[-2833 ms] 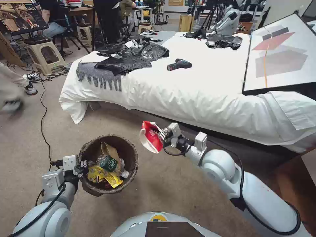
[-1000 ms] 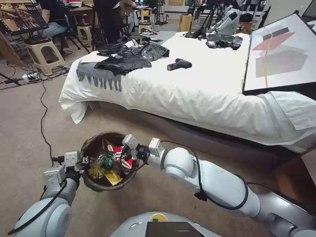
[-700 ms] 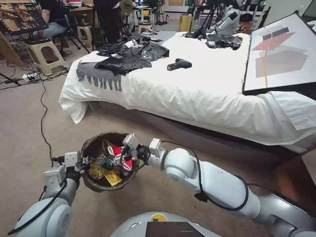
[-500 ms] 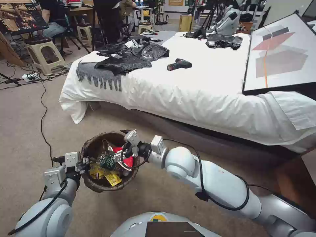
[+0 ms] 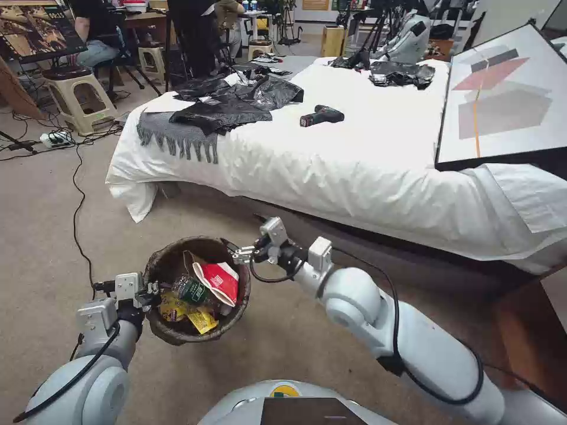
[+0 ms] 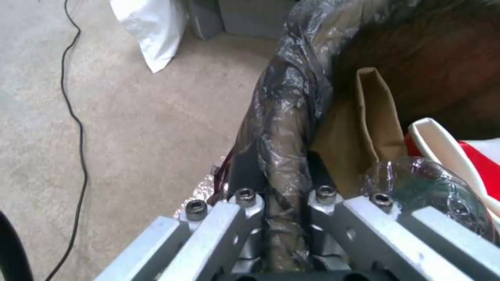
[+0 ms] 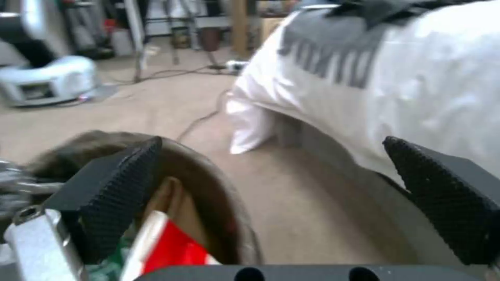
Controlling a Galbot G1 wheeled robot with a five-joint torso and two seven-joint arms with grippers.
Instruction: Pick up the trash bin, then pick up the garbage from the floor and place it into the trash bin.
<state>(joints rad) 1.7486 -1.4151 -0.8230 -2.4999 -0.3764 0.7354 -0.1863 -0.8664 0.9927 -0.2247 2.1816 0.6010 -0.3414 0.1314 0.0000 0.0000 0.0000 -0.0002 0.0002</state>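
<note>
1. Small round trash bin (image 5: pixel 177 333) with a crinkly dark-brown bag liner, held off the carpeted floor (image 5: pixel 47 236), left end effector (image 6: pixel 284 195) pinching its rim.
2. Right end effector (image 5: pixel 236 252) spread wide, empty, over the rim.
3. Red-and-white snack packet (image 5: pixel 220 281) on top inside, with a green-labelled plastic bottle (image 5: pixel 190 289) and yellow wrappers (image 5: pixel 198 316).

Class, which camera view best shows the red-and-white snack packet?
The head view: the red-and-white snack packet lies fully visible in the bag-lined bin. The left wrist view and right wrist view catch only edges.
</note>
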